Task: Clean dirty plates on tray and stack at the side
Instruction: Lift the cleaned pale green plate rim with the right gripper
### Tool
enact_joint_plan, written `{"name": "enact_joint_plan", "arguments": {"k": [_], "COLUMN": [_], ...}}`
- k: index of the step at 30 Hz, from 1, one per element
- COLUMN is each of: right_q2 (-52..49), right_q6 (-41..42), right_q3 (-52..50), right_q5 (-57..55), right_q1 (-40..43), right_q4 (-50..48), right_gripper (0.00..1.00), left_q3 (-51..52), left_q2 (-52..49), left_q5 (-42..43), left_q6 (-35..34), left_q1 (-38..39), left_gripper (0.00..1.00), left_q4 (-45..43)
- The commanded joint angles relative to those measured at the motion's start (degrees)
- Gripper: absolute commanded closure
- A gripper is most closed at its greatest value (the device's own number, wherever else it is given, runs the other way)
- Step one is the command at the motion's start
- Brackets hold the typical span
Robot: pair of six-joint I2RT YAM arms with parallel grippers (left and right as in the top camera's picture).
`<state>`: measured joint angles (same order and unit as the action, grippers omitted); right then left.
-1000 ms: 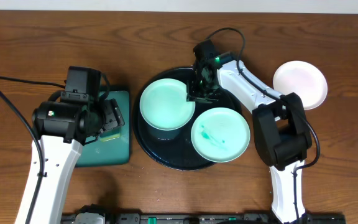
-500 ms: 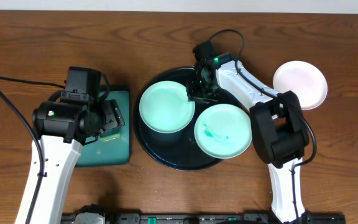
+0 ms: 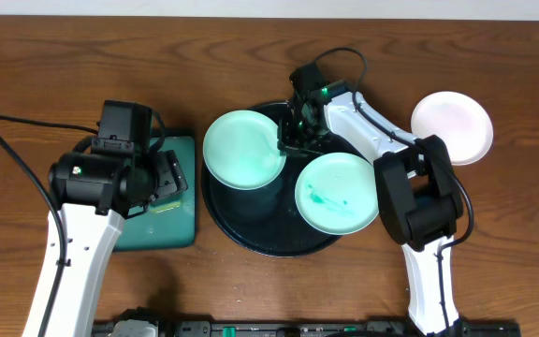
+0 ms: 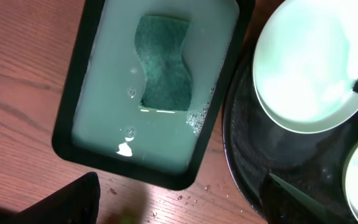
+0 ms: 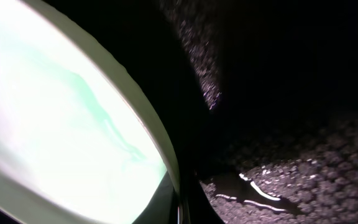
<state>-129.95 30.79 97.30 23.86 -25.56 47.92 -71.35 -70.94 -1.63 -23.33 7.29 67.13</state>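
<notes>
A pale mint plate (image 3: 241, 150) is held by its right rim in my right gripper (image 3: 293, 140), over the left part of the round black tray (image 3: 251, 229). In the right wrist view the plate (image 5: 55, 124) fills the left, and the jaws (image 5: 182, 208) are shut on its edge above the wet tray floor (image 5: 291, 124). A second mint plate (image 3: 337, 194) with teal smears lies on the tray's right side. A white plate (image 3: 451, 126) rests on the table to the right. My left gripper (image 3: 162, 178) is open and empty (image 4: 179, 208).
A rectangular dark green tray (image 4: 79, 81) of cloudy water holds a green sponge (image 4: 165, 62), left of the black tray (image 4: 247, 174). The held plate (image 4: 309, 62) shows at the upper right of the left wrist view. Water drops lie on the wood.
My right gripper has carried the mint plate to the left, so it now reaches the tray's left rim. The smeared plate has shifted slightly. The left arm has not moved.
</notes>
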Motion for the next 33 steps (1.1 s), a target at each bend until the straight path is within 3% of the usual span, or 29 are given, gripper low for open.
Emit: {"name": "enact_joint_plan", "arguments": {"k": [1, 5, 15, 23, 29, 33], "right_q2": [-1.5, 0.2, 5.0, 5.1, 5.2, 5.6], "right_q6": [-1.2, -6.8, -18.4, -26.2, -26.2, -24.0], "right_q3": [0.1, 0.1, 0.1, 0.1, 0.1, 0.1], "right_q5": [5.6, 12.7, 18.8, 31.8, 31.4, 23.3], "right_q1": [0.5, 1.9, 6.4, 10.1, 11.3, 11.4], "right_q4": [0.5, 2.9, 11.5, 10.7, 6.4, 5.4], "right_gripper": [0.99, 0.98, 0.98, 0.98, 0.98, 0.98], "left_q3": [-0.9, -0.9, -0.9, -0.9, -0.9, -0.9], "left_q2": [0.2, 0.2, 0.2, 0.2, 0.2, 0.2], "left_q5": [0.2, 0.2, 0.2, 0.2, 0.2, 0.2], "left_q6": [0.4, 0.4, 0.3, 0.3, 0.3, 0.4], "left_q1": [0.2, 0.2, 0.2, 0.2, 0.2, 0.2], "left_gripper": [0.18, 0.18, 0.18, 0.18, 0.18, 0.18], "left_q4": [0.6, 1.0, 0.9, 1.0, 1.0, 1.0]}}
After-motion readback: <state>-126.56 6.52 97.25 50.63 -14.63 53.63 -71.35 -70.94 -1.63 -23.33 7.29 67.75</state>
